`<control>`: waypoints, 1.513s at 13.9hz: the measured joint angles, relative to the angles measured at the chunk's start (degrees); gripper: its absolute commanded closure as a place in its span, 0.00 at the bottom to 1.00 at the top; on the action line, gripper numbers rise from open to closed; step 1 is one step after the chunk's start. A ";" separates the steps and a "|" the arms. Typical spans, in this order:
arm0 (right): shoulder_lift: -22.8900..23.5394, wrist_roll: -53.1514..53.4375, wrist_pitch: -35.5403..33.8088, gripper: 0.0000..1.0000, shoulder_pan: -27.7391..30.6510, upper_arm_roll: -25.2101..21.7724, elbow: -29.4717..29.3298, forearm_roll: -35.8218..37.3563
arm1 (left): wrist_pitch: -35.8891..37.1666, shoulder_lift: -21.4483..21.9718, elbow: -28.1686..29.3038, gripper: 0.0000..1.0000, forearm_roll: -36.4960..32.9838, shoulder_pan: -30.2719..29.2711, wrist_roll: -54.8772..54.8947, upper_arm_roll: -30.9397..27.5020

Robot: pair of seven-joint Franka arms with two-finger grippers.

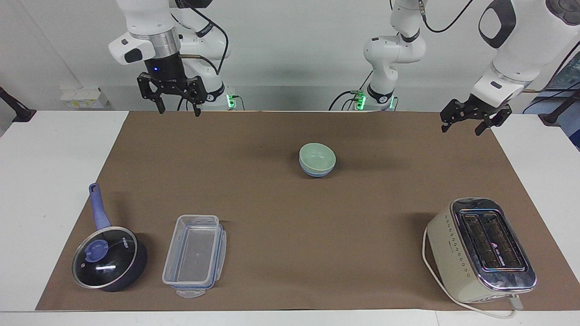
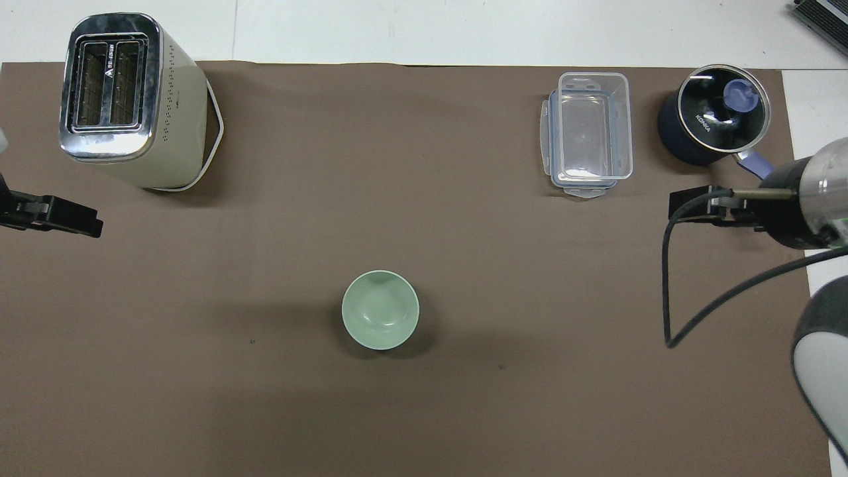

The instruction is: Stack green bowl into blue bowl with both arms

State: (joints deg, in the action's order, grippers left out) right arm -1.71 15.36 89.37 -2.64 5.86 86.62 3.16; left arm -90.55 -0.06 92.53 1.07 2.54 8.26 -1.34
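The pale green bowl (image 1: 317, 156) sits nested inside the light blue bowl (image 1: 317, 173) near the middle of the brown mat. From overhead only the green bowl (image 2: 379, 309) shows; it covers the blue one. My right gripper (image 1: 178, 111) hangs open and empty, high over the mat's edge by the right arm's base, well apart from the bowls. My left gripper (image 1: 461, 131) is open and empty, held in the air over the mat's border at the left arm's end.
Farther from the robots than the bowls, a cream toaster (image 1: 480, 249) stands at the left arm's end. A clear plastic container (image 1: 195, 256) and a dark lidded saucepan (image 1: 108, 258) sit toward the right arm's end. The brown mat (image 1: 281, 217) covers most of the table.
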 measured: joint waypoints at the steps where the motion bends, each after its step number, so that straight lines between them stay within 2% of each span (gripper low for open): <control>1: 1.59 -0.11 -2.21 0.00 0.30 -0.03 -2.73 0.34 | 0.00 0.00 0.00 0.00 0.00 0.00 0.00 0.00; 4: 4.02 -0.46 -5.73 0.00 1.13 -0.02 -6.30 0.35 | 0.00 0.00 0.00 0.00 0.00 0.00 0.00 0.00; 8: 2.93 -0.55 -7.80 0.00 1.54 0.09 -4.83 -1.08 | 0.00 0.00 0.00 0.00 0.00 0.00 0.00 0.00; 12: 1.68 -0.59 -7.77 0.00 3.55 -0.03 -3.00 -2.37 | 0.00 0.00 0.00 0.00 0.00 0.00 -0.01 0.00; 21: 1.77 -0.60 -5.29 0.00 3.64 0.34 -2.34 -2.48 | 0.00 0.00 0.00 0.00 0.00 0.00 -0.01 0.00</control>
State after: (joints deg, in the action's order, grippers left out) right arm 0.07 14.76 84.08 1.00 6.20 84.28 0.69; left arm -90.55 -0.06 92.53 1.07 2.54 8.25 -1.34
